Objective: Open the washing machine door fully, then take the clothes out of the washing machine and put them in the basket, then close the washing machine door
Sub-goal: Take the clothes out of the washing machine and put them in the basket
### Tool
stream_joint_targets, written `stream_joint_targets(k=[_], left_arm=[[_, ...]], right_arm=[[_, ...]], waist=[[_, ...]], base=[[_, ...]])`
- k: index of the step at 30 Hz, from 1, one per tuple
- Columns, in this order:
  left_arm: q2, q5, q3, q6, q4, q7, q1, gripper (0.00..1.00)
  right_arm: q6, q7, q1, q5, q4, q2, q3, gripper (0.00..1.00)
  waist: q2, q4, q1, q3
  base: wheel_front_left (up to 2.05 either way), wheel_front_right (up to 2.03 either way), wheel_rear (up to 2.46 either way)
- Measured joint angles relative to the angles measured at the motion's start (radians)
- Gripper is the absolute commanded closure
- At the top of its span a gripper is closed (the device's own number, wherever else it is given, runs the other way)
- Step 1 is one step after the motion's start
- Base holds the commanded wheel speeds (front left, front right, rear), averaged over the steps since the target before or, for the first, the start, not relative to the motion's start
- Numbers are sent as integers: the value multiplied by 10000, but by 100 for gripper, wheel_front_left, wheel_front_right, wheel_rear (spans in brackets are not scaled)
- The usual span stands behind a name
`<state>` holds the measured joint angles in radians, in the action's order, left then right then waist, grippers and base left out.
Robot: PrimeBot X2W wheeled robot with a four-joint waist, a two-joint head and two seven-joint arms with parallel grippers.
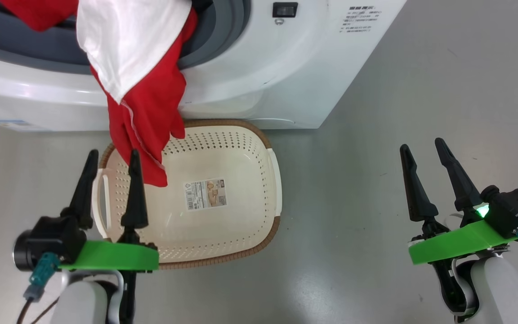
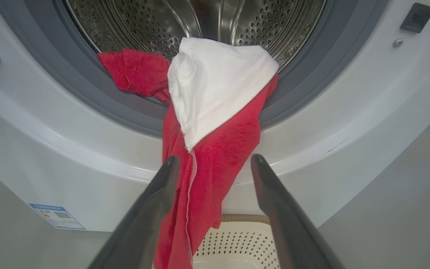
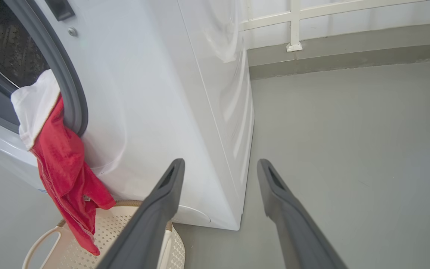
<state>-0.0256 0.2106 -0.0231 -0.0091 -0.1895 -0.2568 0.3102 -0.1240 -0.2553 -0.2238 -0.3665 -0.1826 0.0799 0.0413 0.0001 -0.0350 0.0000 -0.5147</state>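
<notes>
Here the soft red-and-white fabric clothes (image 1: 146, 103) hang from the white front-loading washing machine (image 1: 286, 67) over the cream perforated plastic basket (image 1: 277, 180). Both the left tool (image 1: 113, 154) and the right tool (image 1: 421, 144) gape wide and empty. A shallow pinch could slip and drop the fabric outside.

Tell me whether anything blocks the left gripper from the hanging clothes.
Nothing visible does. The open left gripper points straight at the clothes draped from the washing machine over the basket, no object between them.

Bright, even overhead light throughout. The large white front-loading washing machine (image 1: 250, 81) carries soft glare streaks on its glossy front; its perforated steel drum (image 2: 144, 22) glints. The smooth grey floor (image 1: 376, 202) holds faint shadows. Wrist views bow straight edges, and the long dark fingers (image 2: 147, 216) of the left tool (image 2: 215, 158) look soft.
</notes>
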Motion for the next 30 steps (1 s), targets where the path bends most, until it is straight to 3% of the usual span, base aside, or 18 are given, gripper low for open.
stream_joint_targets(k=[3,15,30], left_arm=[[0,-17,33,-19,63,0,301,0],[12,-702,633,-782,-844,0,2709,0],[-374,-562,1699,-976,-5444,0,5895,0]], right_arm=[[0,0,-1,2,4,-4,-2,0],[0,0,-12,2,10,-12,71,0],[0,0,-74,0,17,-136,316,0]], waist=[[0,-28,0,-46],[0,54,0,-240],[0,559,0,-630]], base=[[0,0,0],[0,0,0],[0,0,0]])
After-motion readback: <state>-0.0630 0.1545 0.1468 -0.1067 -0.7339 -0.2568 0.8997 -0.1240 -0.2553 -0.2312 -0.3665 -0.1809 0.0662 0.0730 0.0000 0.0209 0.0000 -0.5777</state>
